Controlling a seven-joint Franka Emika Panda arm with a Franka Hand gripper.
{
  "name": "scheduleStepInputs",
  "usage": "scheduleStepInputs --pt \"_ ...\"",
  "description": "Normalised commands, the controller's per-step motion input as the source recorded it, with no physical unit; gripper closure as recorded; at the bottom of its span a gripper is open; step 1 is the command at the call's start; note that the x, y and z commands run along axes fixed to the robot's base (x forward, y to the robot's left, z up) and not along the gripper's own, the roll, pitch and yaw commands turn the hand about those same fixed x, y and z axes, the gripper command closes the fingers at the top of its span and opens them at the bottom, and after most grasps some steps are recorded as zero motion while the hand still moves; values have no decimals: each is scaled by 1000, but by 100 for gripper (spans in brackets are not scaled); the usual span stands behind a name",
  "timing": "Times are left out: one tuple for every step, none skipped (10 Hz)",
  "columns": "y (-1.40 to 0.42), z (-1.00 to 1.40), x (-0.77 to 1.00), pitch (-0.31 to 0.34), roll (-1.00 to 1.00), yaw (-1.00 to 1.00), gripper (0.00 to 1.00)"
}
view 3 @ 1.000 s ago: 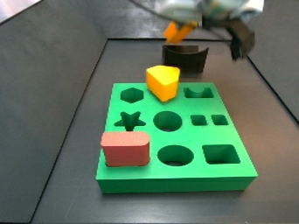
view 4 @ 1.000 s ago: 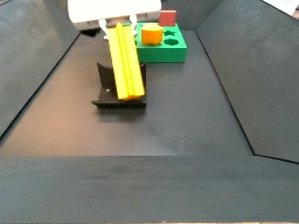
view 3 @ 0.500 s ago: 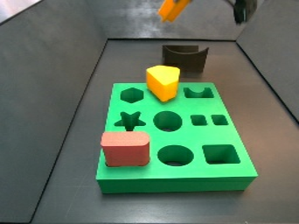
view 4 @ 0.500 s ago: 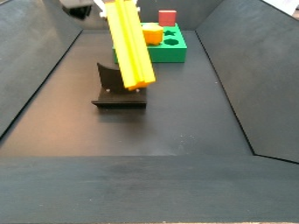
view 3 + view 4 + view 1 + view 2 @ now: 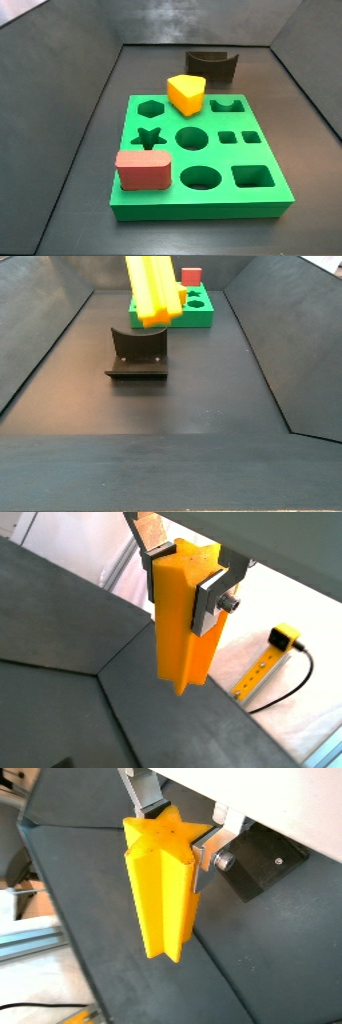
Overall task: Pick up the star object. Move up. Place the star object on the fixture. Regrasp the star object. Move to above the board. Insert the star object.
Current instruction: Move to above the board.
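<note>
Above fixture [image 5: 136, 353]: gripper [image 5: 186, 574] clamps star object [image 5: 183, 622]; notch vacant.

The gripper [image 5: 185, 572] shows only in both wrist views, its body cut off by the picture edge; neither side view includes it. In a side view the star object [image 5: 154, 288] runs off the upper edge and covers part of the board [image 5: 198, 312], perhaps its far-left corner.
</note>
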Motion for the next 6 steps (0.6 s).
scheduleStepInputs --pt "-1000 222 -381 -196 -1000 -309 100" --pt "-1000 213 -378 -187 -1000 -312 100" --pt "-1000 228 -403 -186 -1000 -325 100" --pt "-1000 220 -407 -180 -1000 -331 100" --pt "-1000 223 -410 -160 -1000 -351 100" --pt "-1000 223 -410 -137 -1000 -363 100"
